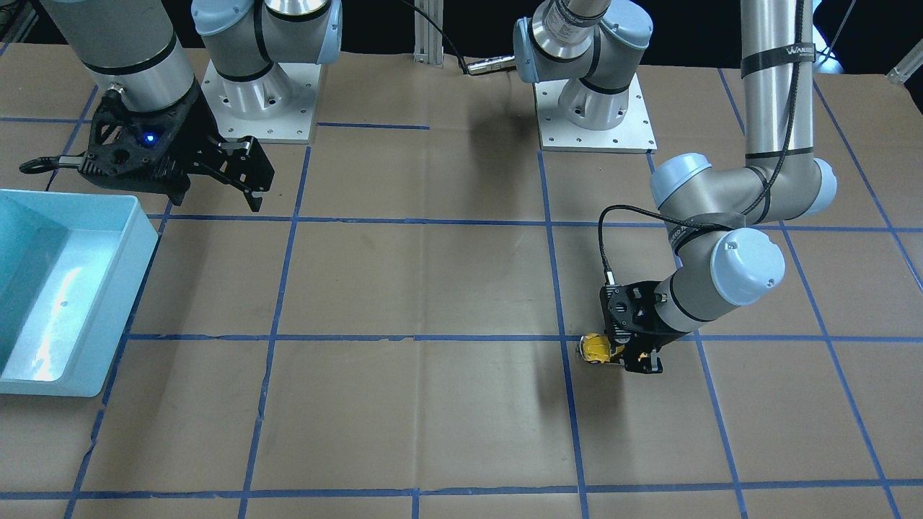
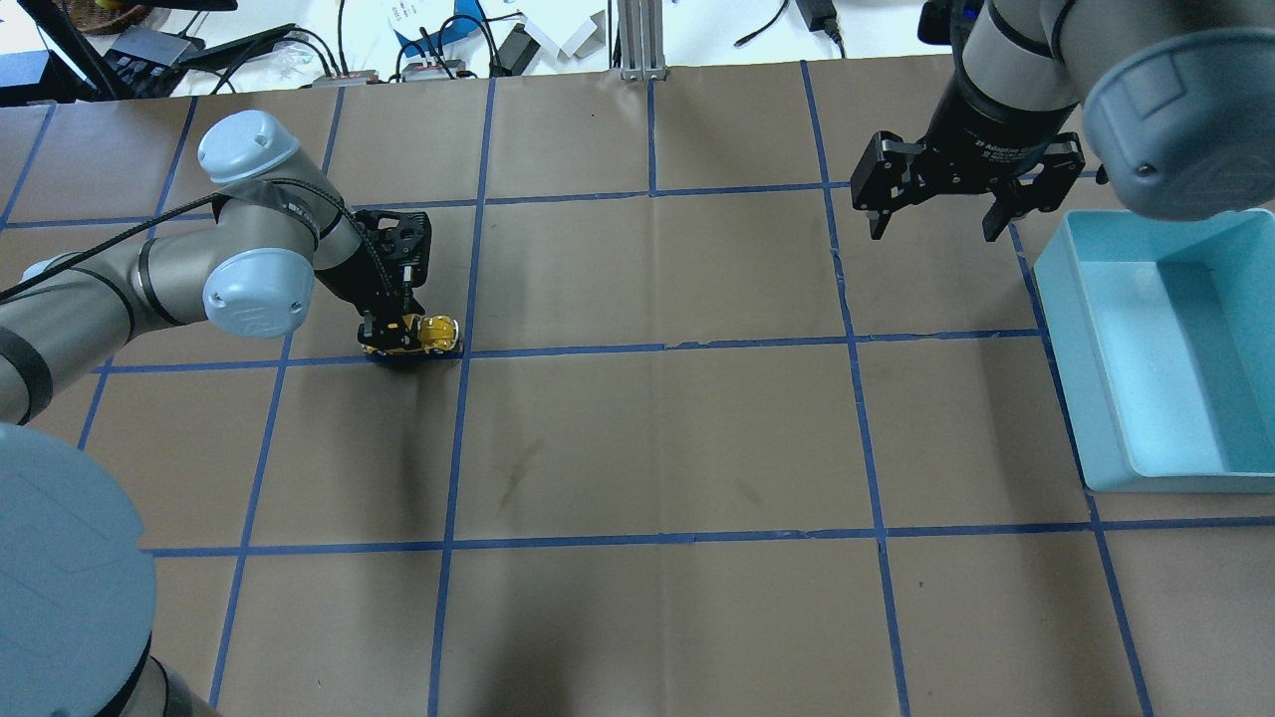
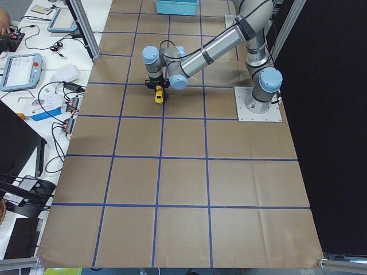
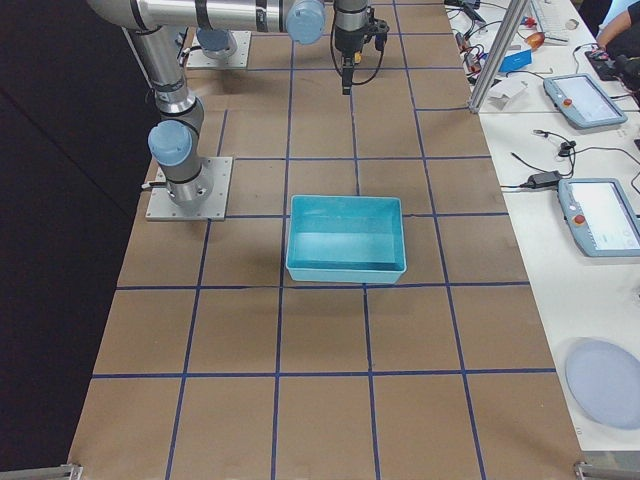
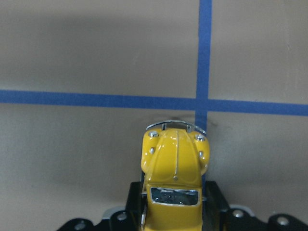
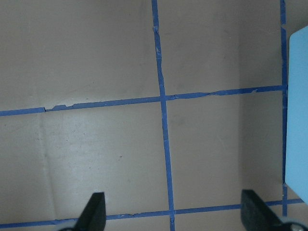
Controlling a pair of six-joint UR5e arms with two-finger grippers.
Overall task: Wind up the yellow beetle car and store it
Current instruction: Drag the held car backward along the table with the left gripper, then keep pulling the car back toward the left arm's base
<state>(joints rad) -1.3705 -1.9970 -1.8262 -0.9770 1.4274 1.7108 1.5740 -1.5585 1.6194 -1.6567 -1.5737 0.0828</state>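
Pinched yellow beetle car (image 5: pixel 175 166) by its rear flanks in left gripper (image 2: pixel 390 337). Judged light, rigid, glossy-slippery; best squeezed across body sides. Held right gripper (image 2: pixel 936 231) spread, empty.

The brown-papered table (image 2: pixel 647 448) carries a grid of blue tape (image 2: pixel 657 348). Beside it, a white bench (image 4: pixel 520 260) holds 2 tablets (image 4: pixel 600 215) and cables (image 4: pixel 543 179).

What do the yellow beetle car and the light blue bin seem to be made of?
The yellow beetle car: glossy painted body, highlights, chrome-look bumper; die-cast metal or hard plastic, can't tell which. The light blue bin: probably moulded plastic, smooth, soft sheen, rounded corners.
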